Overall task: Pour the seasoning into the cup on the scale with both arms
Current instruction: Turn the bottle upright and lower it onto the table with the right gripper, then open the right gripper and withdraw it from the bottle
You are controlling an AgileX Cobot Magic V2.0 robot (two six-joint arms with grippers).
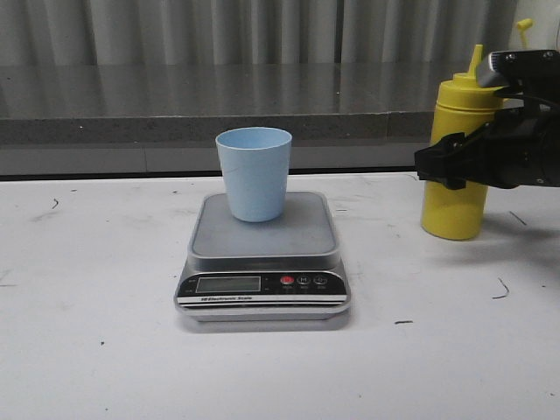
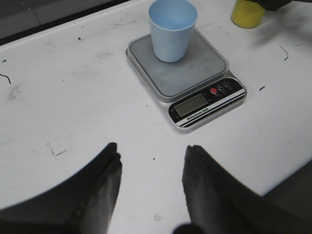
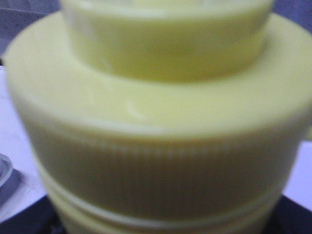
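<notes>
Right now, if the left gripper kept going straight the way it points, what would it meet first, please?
Probably the scale, front panel first, with the cup behind it. The left gripper, jaws open, points over bare table toward it, though depth is hard to judge.

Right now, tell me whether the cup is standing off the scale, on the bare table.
No: the cup stands upright on the steel platform of the scale, toward its back edge.

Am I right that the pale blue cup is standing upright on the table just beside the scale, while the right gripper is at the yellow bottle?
Not quite: the cup stands upright on the scale platform itself, as the front view shows. The right gripper is indeed at the yellow bottle.
</notes>
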